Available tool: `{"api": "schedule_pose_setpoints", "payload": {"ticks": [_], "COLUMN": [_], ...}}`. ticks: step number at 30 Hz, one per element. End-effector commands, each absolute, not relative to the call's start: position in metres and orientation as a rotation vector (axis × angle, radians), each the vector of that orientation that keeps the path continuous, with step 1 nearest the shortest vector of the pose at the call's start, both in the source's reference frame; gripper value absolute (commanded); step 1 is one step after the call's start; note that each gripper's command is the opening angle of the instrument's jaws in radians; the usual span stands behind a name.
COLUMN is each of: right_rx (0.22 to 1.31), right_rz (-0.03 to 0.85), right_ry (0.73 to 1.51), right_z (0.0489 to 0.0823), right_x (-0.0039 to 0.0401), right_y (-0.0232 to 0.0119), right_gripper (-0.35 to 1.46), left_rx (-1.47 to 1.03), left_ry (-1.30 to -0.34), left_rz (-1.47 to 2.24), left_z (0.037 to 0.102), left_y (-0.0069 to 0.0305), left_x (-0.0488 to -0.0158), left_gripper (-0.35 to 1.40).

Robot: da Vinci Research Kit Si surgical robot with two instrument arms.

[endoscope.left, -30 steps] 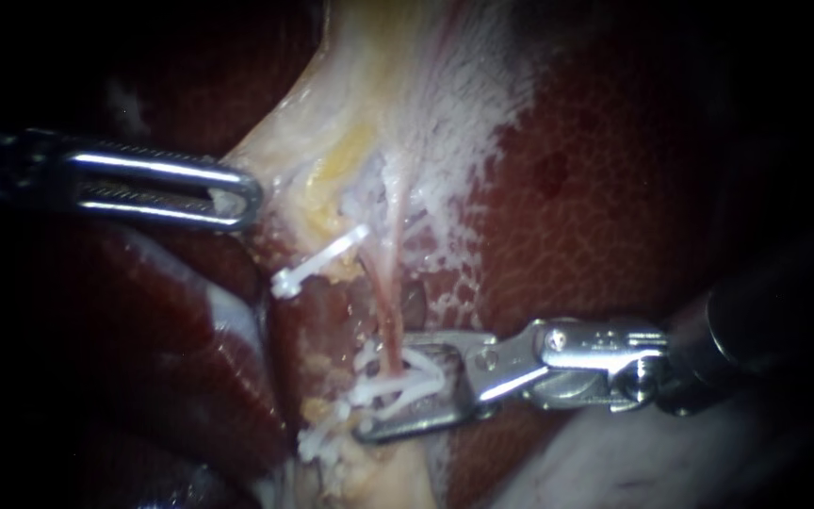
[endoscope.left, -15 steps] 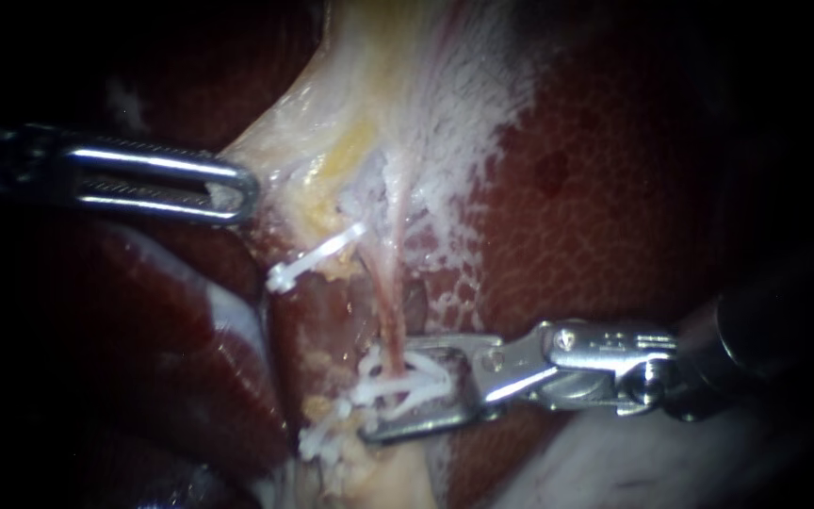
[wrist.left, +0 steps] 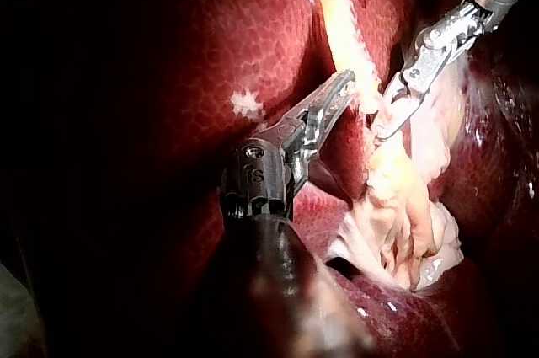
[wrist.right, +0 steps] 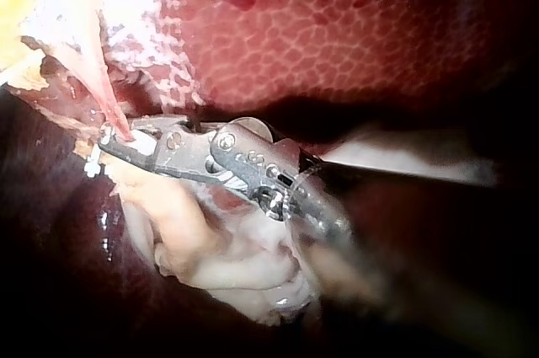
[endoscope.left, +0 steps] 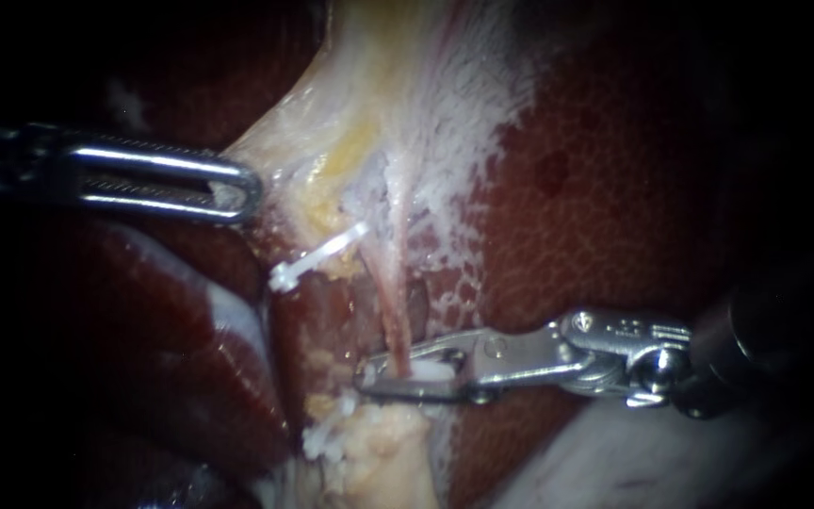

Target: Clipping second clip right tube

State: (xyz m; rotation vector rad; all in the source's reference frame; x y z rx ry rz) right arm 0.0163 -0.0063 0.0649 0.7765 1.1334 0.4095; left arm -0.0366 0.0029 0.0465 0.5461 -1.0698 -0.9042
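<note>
The right instrument's claw (wrist.right: pixel 109 141) is clamped across the pink tube (wrist.right: pixel 99 88), a white clip (wrist.right: pixel 145 144) inside it, mottled liver (wrist.right: pixel 354 29) just beyond.

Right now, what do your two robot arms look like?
Both are shiny silver metal on dark, round shafts. My left instrument ends in long, thin jaws with a slot down the middle, like a loop. My right instrument has chunkier jaws with little screws and hinges.

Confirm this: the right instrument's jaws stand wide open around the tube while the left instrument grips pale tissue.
Wrong on the jaws: the endoscope view shows the right instrument clamped shut on the tube, white clip between its jaws. The left instrument does grip pale tissue.
</note>
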Motion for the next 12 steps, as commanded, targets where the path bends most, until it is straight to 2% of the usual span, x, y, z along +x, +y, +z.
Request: {"api": "schedule_pose_setpoints", "payload": {"ticks": [1, 12], "right_rx": [0.776, 0.779], "right_rz": [0.407, 0.409], "right_ry": [1.134, 1.133], "right_z": [0.0649, 0.0651], "right_x": [0.0163, 0.0163], "right_y": [-0.0063, -0.0066], "right_gripper": [-0.35, -0.35], "left_rx": [0.546, 0.546], "left_ry": [-1.069, -1.069], "left_rz": [-0.905, -0.906], "left_z": [0.0465, 0.0466], "left_y": [0.0029, 0.0031], "left_x": [-0.0366, -0.0368], "left_gripper": [-0.21, -0.21]}}
